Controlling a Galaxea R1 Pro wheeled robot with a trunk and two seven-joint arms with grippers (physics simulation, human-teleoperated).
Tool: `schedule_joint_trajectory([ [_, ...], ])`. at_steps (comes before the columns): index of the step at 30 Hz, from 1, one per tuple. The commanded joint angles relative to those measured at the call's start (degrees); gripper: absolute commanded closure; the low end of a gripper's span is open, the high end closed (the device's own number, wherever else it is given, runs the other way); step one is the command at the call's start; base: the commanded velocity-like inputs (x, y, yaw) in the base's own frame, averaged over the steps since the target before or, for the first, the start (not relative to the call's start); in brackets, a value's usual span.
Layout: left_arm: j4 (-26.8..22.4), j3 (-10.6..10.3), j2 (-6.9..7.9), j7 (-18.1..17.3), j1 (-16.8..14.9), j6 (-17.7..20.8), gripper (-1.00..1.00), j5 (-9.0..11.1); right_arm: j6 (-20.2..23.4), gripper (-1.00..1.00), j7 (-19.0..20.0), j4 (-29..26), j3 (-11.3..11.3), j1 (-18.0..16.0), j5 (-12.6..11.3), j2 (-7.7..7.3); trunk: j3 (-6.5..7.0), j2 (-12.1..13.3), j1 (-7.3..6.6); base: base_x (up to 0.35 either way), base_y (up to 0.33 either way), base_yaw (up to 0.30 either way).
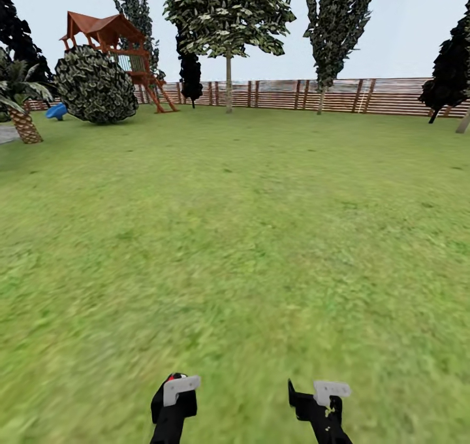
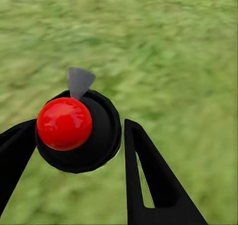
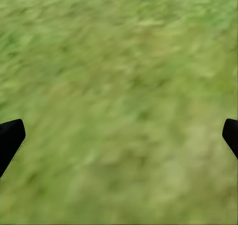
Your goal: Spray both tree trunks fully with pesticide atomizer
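Left gripper, near edge of the lawn, is clamped on the pesticide atomizer: black round body, red cap, grey tip; its lower part is hidden between the fingers. Right gripper is spread wide and empty, fingertips cut off at the frame edges. Far off, a tree stands before the fence, its crown cropped at the top. Play tower far left, partly hidden by a bush.
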Motion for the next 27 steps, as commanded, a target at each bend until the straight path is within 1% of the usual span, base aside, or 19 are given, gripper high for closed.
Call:
schedule_joint_trajectory([
  [1, -0.04, -0.29, 0.07, 0.35, -0.07, -0.41, 1.0, 0.55, 0.36, -1.0, -0.26, -0.09, 0.05, -0.01, 0.14, 0.01, -0.05, -0.02, 0.02, 0.335, 0.0, 0.0],
  [6, 0.02, -0.29, 0.06, 0.34, -0.08, -0.41, 1.0, 0.53, 0.36, -1.0, -0.26, -0.09, 0.05, -0.01, 0.14, 0.01, -0.04, -0.02, 0.02, 0.335, 0.0, -0.002],
  [13, 0.03, -0.29, 0.06, 0.33, -0.07, -0.41, 1.0, 0.55, 0.36, -1.0, -0.25, -0.11, 0.05, -0.01, 0.09, 0.01, -0.04, -0.02, 0.02, 0.335, 0.0, -0.107],
  [27, 0.3, -0.37, -0.04, 0.33, -0.07, -0.41, 1.0, 0.54, 0.36, -1.0, -0.17, -0.16, 0.08, -0.01, 0.11, 0.01, -0.04, -0.02, 0.02, 0.335, 0.0, -0.006],
])
